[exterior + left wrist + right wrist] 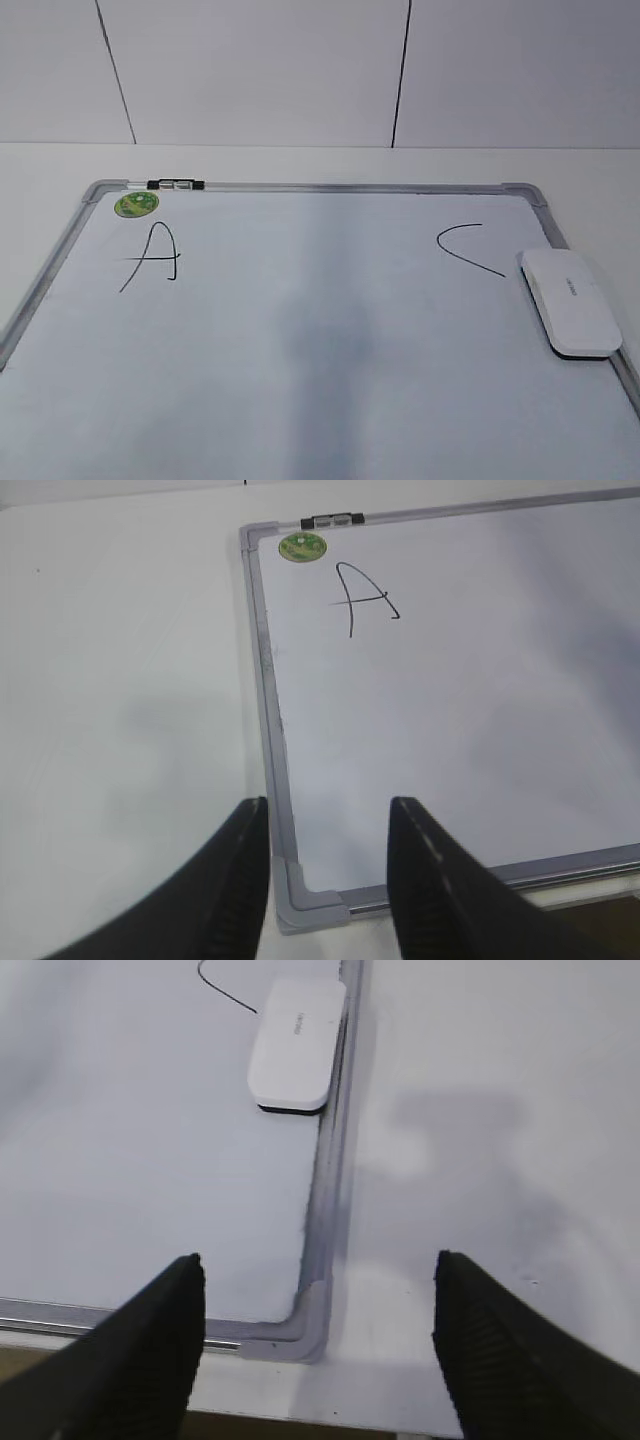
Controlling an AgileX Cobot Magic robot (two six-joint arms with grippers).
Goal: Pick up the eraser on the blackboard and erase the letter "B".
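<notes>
1. The right gripper (318, 1345) hangs spread wide with nothing between its fingers, over the near right corner of the blackboard (150, 1180); its left finger is above the board and its right finger above the bare surface (500, 1110) beside the frame
2. The eraser (296, 1043) lies straight ahead of this gripper and a little to its left, well apart from it, on the board just inside the right frame rail
3. Its long axis runs away from the gripper, nearly parallel to that rail, so the short width faces across the gap between the fingers; by my reading a forward reach and a drop would suit without much wrist turn
4. The left gripper (328, 880) is also released and empty, over the near left corner of the board, with the letter "A" (362, 598) ahead of it; the eraser does not show in its view, so the right arm is plainly the nearer one
5. In the exterior view the eraser (570, 301) sits just right of the "C" (468, 248); between "A" (152, 255) and "C" I see no "B", only a faint grey smear (330, 340), so the letter looks already gone or is too faint to tell
</notes>
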